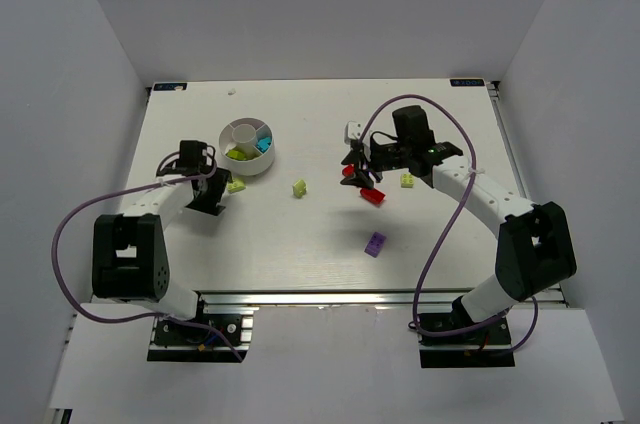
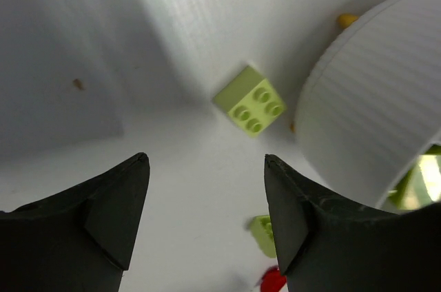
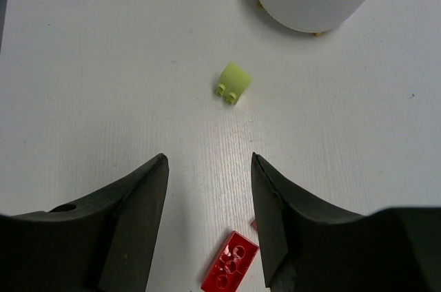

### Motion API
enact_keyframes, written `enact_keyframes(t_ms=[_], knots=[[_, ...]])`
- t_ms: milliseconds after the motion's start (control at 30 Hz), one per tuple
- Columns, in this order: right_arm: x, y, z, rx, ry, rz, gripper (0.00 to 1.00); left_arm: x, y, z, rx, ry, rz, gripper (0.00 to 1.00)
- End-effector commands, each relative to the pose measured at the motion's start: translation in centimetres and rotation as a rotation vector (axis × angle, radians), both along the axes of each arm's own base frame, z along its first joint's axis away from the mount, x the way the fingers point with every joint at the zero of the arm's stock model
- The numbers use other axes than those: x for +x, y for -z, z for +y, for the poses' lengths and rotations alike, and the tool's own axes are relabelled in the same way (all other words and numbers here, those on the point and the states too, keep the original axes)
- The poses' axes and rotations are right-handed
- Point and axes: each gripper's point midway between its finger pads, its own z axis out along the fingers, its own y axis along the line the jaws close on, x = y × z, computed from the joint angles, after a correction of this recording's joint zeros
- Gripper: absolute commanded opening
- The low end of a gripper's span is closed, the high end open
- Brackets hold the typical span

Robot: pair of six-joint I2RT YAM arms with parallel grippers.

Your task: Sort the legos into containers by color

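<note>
Red studded plastic brick: hollow underside up, long axis running lower left to upper right, bottom centre of the right wrist frame, on the white desk.
Lime-green square studded brick: just beside the ribbed round white plastic dish.
Left end effector: fingers apart, empty.
Right end effector: fingers apart, nothing gripped.

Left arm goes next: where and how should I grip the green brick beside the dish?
Grip the green brick across two opposite flat sides, coming straight down. It lies studs up, turned diagonally to the left gripper, so rotate the wrist first. The dish wall stands close beside it, so a sideways approach would likely be cramped.
</note>
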Motion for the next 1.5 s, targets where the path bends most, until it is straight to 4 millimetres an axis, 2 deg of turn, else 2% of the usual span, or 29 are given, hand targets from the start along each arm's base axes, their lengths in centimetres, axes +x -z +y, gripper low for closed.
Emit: enact_keyframes(t_ms=[0, 200, 233, 333, 400, 733, 967, 1100, 1300, 1467], knots=[[0.1, -1.6, -0.1, 0.044, -0.008, -0.038, 0.57, 3.1, -2.6, 1.1, 0.004, -0.09, -0.086, 0.77], [0.2, -1.5, -0.3, 0.049, -0.002, -0.031, 0.57, 3.4, -2.2, 1.2, -0.034, -0.164, -0.088, 0.74], [0.2, -1.4, -0.2, 0.05, -0.002, -0.028, 0.57, 3.4, -1.4, 2.3, -0.049, -0.205, -0.063, 0.74], [0.3, -1.5, -0.2, 0.053, -0.001, -0.03, 0.57, 3.4, 0.1, 1.6, -0.094, -0.206, -0.003, 0.74], [0.4, -1.5, -0.3, 0.055, 0.001, -0.033, 0.57, 3.8, 0.5, 1.4, -0.109, -0.204, 0.009, 0.73], [0.4, -1.3, -0.6, 0.057, 0.009, -0.026, 0.57, 6.2, 0.7, 1.3, -0.123, -0.211, 0.017, 0.72], [0.5, -1.2, -0.7, 0.058, 0.015, -0.021, 0.57, 4.6, 1.1, 0.8, -0.14, -0.202, 0.086, 0.72], [0.6, -1.2, -0.7, 0.064, 0.016, -0.021, 0.56, 3.6, 1.5, -0.6, -0.221, -0.194, 0.117, 0.73], [0.7, -1.6, -0.6, 0.072, 0.015, -0.027, 0.57, 3.9, 2.3, -1.0, -0.252, -0.216, 0.141, 0.74], [0.6, -1.5, -0.9, 0.073, 0.025, -0.025, 0.57, 3.4, 3.3, -0.9, -0.24, -0.229, 0.227, 0.76]])
